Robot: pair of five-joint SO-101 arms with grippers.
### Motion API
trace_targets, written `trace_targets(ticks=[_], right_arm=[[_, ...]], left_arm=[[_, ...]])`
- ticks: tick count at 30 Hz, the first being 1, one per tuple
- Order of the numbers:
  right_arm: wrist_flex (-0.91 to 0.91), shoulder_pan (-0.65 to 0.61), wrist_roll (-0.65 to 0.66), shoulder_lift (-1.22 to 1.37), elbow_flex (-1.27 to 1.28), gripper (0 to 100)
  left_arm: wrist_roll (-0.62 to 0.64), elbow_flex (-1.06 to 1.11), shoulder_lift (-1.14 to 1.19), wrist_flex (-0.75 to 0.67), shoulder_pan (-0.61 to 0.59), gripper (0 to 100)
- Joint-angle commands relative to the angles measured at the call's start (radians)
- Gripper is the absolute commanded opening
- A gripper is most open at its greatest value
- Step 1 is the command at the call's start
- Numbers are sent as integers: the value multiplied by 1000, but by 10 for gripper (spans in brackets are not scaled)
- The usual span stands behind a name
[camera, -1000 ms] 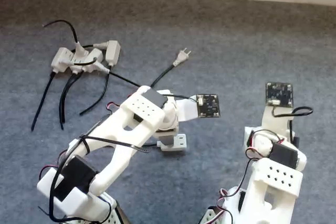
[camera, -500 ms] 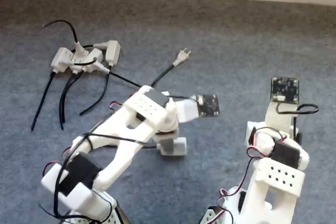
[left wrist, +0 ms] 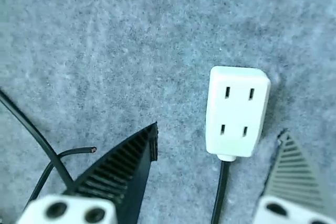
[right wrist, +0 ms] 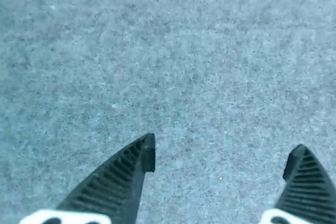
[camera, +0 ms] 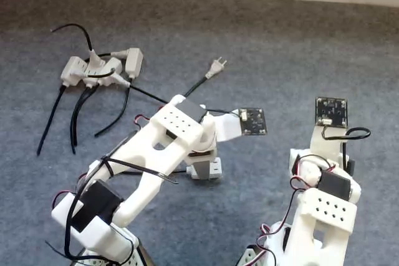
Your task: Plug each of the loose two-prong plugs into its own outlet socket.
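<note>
- Currently my left gripper [left wrist: 219, 128] hangs wide open and empty over a white outlet socket [left wrist: 236, 111]; the socket lies flat on the grey carpet [camera: 280, 48] with its slots facing up and its black cord [left wrist: 219, 192] trailing back between the jaws; I judge it is framed this way so the jaws can close on its sides.
- One loose two-prong plug [camera: 216, 65] lies well apart from that socket, farther up the carpet on its own black cable; it sits in nothing, so I take it as the one to fetch.
- Off to the far left sits a cluster of sockets [camera: 100, 70] with plugs at them; I cannot tell which are fully seated.
- My right gripper [right wrist: 226, 141] is also spread wide, holding nothing, above bare carpet; probably parked in reserve.
</note>
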Motion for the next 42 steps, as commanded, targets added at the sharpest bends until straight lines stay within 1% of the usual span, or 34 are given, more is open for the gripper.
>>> trace_targets(ticks=[1, 11, 17, 24, 26, 30, 33, 35, 37, 39, 42], right_arm=[[-18, -4, 11, -10, -4, 372], [-15, -4, 12, -10, -4, 372], [-15, -4, 12, -10, -4, 372], [-16, -5, 12, -10, -5, 372], [-16, -5, 12, -10, -4, 372], [-16, -5, 12, -10, -4, 372], [-16, -5, 12, -10, -4, 372], [-16, -5, 12, -10, -4, 372], [-16, -5, 12, -10, -2, 372], [-18, -5, 12, -10, -2, 372], [-18, -5, 12, -10, -2, 372]], left_arm=[[6, 8, -16, 5, -1, 334], [5, 36, -5, -38, 2, 334], [3, 105, -4, -143, 5, 329], [2, 182, -4, -216, 7, 325], [2, 194, -4, -245, 4, 280], [0, 194, -4, -255, -1, 121], [0, 196, -4, -253, -2, 34], [-32, 197, -4, -244, -2, 13], [-78, 209, -7, -190, -2, 5], [-89, 234, -7, -161, -4, 4], [-91, 320, -18, -158, -30, 4]])
